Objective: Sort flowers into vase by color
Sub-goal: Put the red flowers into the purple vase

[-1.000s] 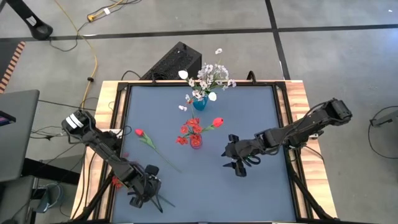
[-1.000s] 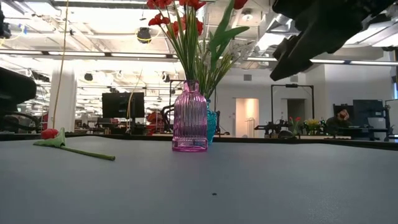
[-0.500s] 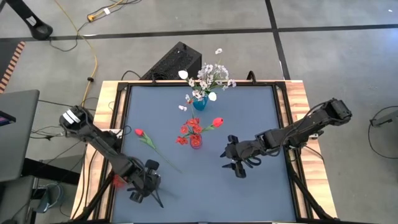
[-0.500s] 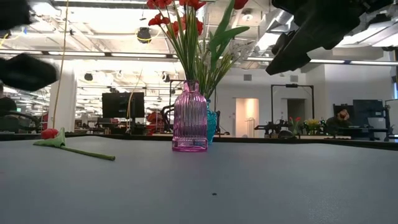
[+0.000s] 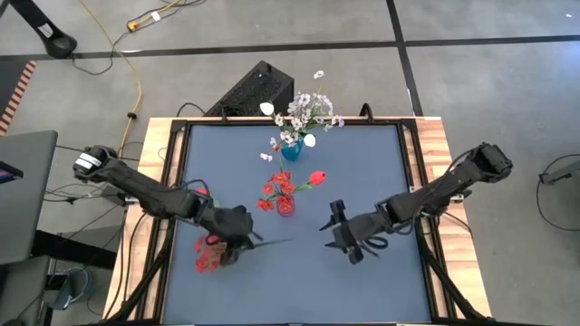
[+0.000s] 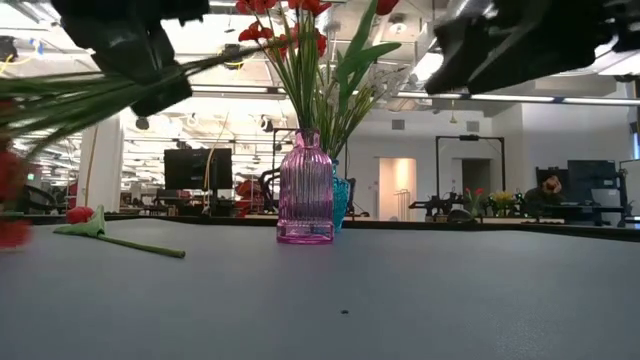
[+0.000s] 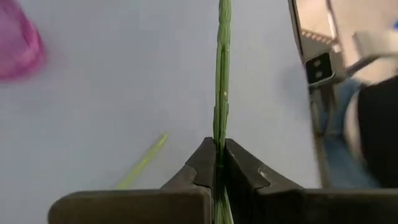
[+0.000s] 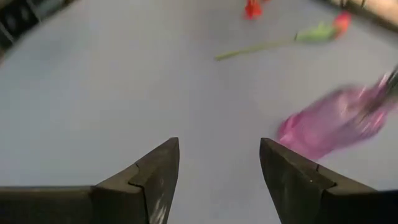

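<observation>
So the left gripper (image 5: 237, 237) is sitting in the lower left part of the overhead frame, over the grey table (image 5: 381, 281), and its fingers are pinched fully together on the green stem of a red spray (image 5: 209, 254). In the left wrist picture you can see the stem (image 7: 221, 93) running straight out from between the two closed fingers (image 7: 202, 165). The red blooms are hanging out toward the table's left edge, and the stem end is poking toward the middle. In the low view that bunch is blurry at the upper left, up off the surface. The right gripper (image 5: 337, 234) is hanging right of centre with its fingers (image 8: 158, 168) spread wide and nothing between them. The pink vase (image 5: 285, 206) is standing mid-table with red flowers (image 5: 279, 187) already in it, and the blue vase (image 5: 291, 150) is sitting just behind it near the far edge, holding the white flowers (image 5: 306, 110). One red tulip (image 5: 214, 206) is lying flat on the left side of the table, between the left edge and the pink vase, apart from both. The whole bottom strip of the table and the lower right corner are looking wide open, and there's a clear gap between the pink vase and the right gripper too.
</observation>
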